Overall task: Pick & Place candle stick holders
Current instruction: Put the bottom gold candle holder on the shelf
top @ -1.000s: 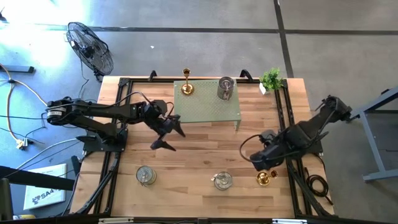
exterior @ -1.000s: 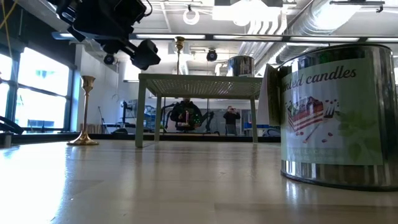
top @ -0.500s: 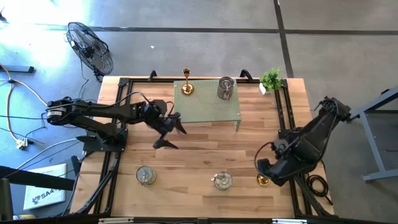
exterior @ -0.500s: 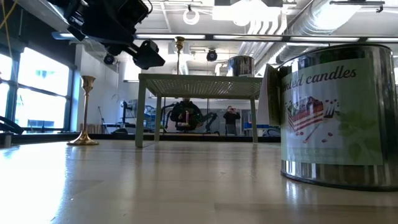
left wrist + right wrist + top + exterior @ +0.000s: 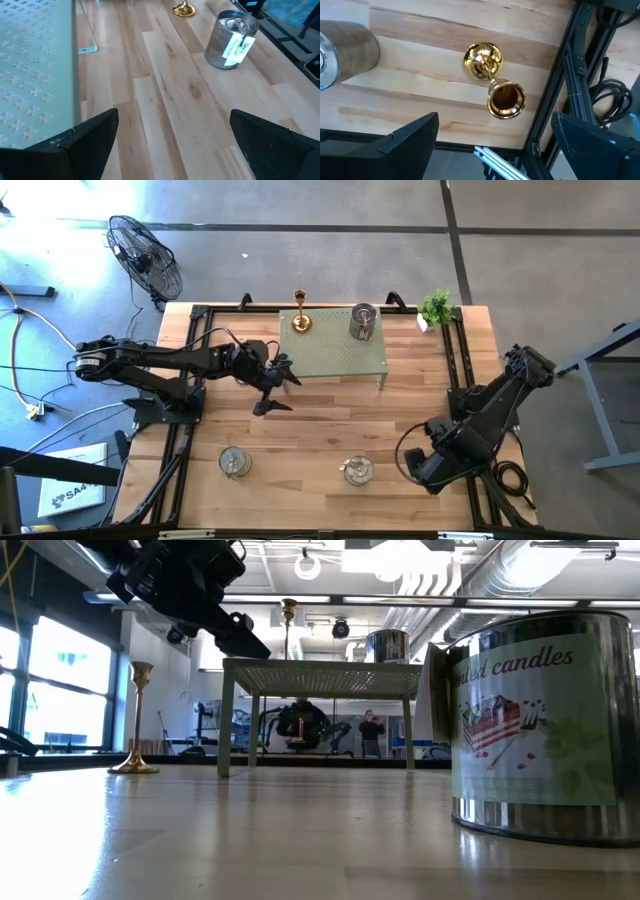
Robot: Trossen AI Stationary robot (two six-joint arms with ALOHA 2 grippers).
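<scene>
Holders: 2 stand on the green stand (image 5: 333, 350), a brass one (image 5: 299, 314) & a tin (image 5: 363, 322). 4 left on desk (image 5: 320, 430). My right tool (image 5: 490, 160), wide, hangs over one (image 5: 492, 85); left tool (image 5: 278, 385) wide, empty.

Both arms (image 5: 160, 362) are matte black with jointed links; a black cable (image 5: 408, 452) loops beside the right arm (image 5: 490, 415).
</scene>
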